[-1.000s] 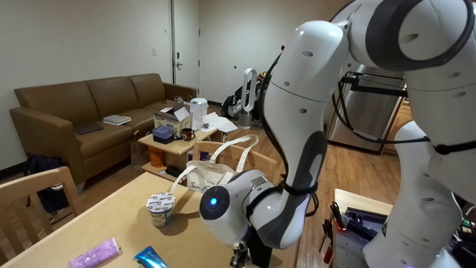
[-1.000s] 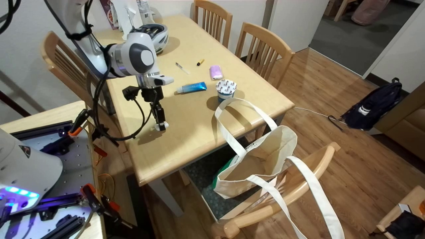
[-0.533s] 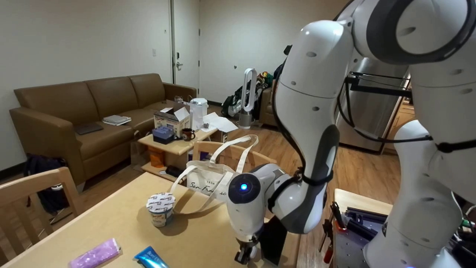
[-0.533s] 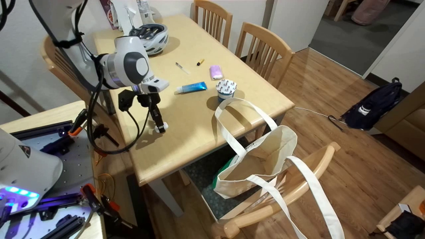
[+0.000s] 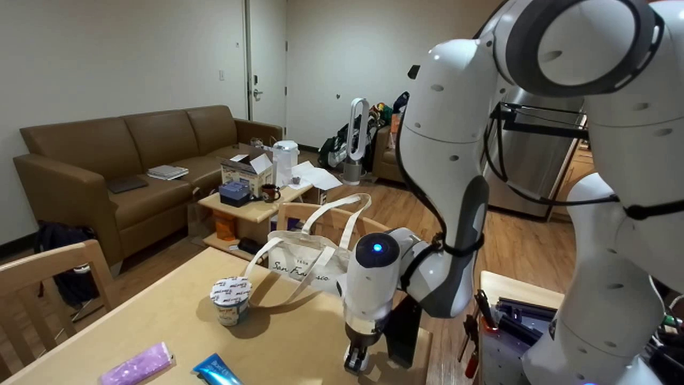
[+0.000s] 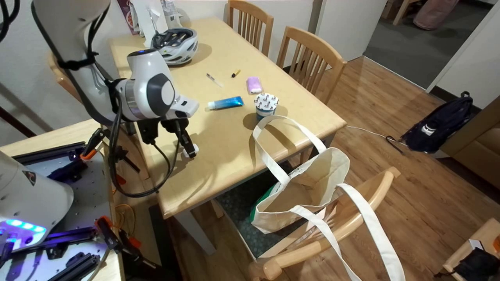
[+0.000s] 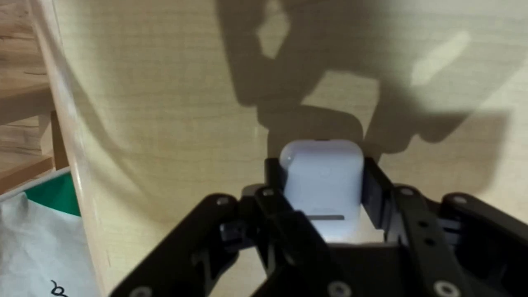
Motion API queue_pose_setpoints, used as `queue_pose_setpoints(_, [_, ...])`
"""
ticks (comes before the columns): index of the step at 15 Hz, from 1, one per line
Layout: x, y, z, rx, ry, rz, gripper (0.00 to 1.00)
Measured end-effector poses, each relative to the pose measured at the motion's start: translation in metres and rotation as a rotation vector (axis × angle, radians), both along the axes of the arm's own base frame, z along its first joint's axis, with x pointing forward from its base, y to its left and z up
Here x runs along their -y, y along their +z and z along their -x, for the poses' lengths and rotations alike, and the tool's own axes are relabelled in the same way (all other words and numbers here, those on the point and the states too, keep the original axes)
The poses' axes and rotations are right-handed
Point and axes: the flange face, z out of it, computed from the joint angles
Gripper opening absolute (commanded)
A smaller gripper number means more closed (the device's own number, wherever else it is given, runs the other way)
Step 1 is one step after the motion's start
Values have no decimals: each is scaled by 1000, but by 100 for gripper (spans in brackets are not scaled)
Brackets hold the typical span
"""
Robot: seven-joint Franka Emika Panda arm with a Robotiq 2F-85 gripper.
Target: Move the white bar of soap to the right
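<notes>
The table [image 6: 234, 144] carries the whole job; most loose things on it lie well apart from the end where the robot works, which should help a sideways move. The robot arm [image 5: 443, 123] bends over that end so that its gripper [image 7: 321, 167] can reach down from above. A wooden chair [image 6: 381, 191] stands beside it, giving a base to the open cloth bag [image 6: 300, 191]. A helmet [image 6: 179, 50] sits at the far end, likely parked out of the way. The cup [image 5: 231, 305] stands upright, while the purple packet [image 6: 254, 85] and the blue tube [image 6: 228, 102] lie flat, none touching the gripper. The white bar [image 7: 324, 189] is between the fingers [image 7: 377, 192], which pinch it from opposite sides, probably to hold it square for the move right. Whether it rests on the table or hangs just above, I cannot tell.
</notes>
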Motion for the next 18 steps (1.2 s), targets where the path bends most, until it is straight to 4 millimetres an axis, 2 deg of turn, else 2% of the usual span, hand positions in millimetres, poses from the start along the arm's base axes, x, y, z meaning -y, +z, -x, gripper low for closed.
queue_pose_setpoints(1, [2,0,0,-1,26,-9,23])
queue_pose_setpoints(2, [3,0,0,-2,49,-17,73])
queue_pose_setpoints(4, [6,0,-1,-4,86,-34,79])
queue_pose_setpoints(7, [11,-12,-5,-22,99,-56,98])
queue_pose_setpoints(10, [15,-24,-10,-50,61,-94,100])
queue_pose_setpoints(14, [13,-30,-20,-112,-4,-99,100])
queue_pose_setpoints(16, [10,-28,-28,-189,-26,-60,100])
queue_pose_setpoints(18, [13,-15,-42,-262,-51,-13,100])
